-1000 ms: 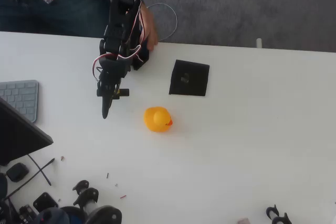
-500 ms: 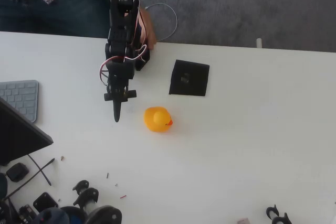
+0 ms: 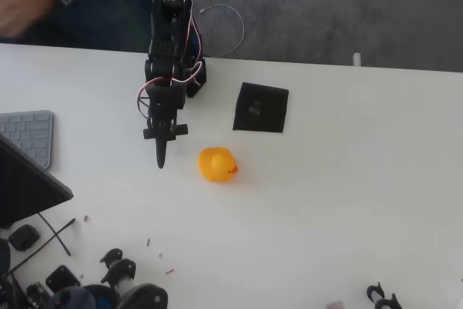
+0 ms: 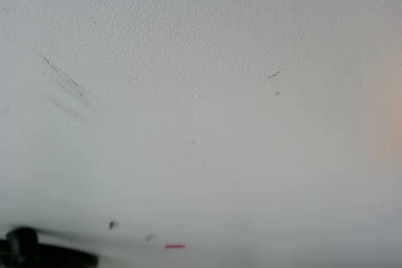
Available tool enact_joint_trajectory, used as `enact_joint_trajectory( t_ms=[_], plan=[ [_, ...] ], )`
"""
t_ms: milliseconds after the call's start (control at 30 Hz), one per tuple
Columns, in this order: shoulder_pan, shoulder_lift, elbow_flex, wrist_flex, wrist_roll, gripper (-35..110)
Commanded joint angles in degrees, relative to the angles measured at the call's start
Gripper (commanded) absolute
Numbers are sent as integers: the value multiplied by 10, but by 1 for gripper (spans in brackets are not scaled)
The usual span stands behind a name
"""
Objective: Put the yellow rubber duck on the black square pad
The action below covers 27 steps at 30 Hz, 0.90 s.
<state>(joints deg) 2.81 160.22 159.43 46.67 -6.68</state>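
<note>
In the overhead view, small black parts [image 3: 119,273] litter the near edge of the smooth white table [image 3: 347,200]. Farther in, the rounded yellow rubber duck [image 3: 217,164] sits just right of the gripper [image 3: 160,158], whose fingers taper to a closed point, holding nothing. Beyond the duck, apart from it, lies the flat matte black square pad [image 3: 260,108].

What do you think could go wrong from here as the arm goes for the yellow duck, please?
1. The end effector points at bare table to the left of the small yellow rubber duck in the overhead view, and looks narrow; a sideways approach might nudge the rounded toy away rather than straddle it.
2. The thin black square pad is barely wider than the duck, so a sloppy release could leave it overhanging.
</note>
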Motion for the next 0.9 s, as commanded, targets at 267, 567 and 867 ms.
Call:
enact_joint_trajectory(
  t_ms=[267, 567, 867],
  plan=[
    [2, 11, -2, -3, -9, 29],
    [2, 11, -3, -3, -9, 29],
    [3, 13, -69, -4, -9, 29]
  ],
)
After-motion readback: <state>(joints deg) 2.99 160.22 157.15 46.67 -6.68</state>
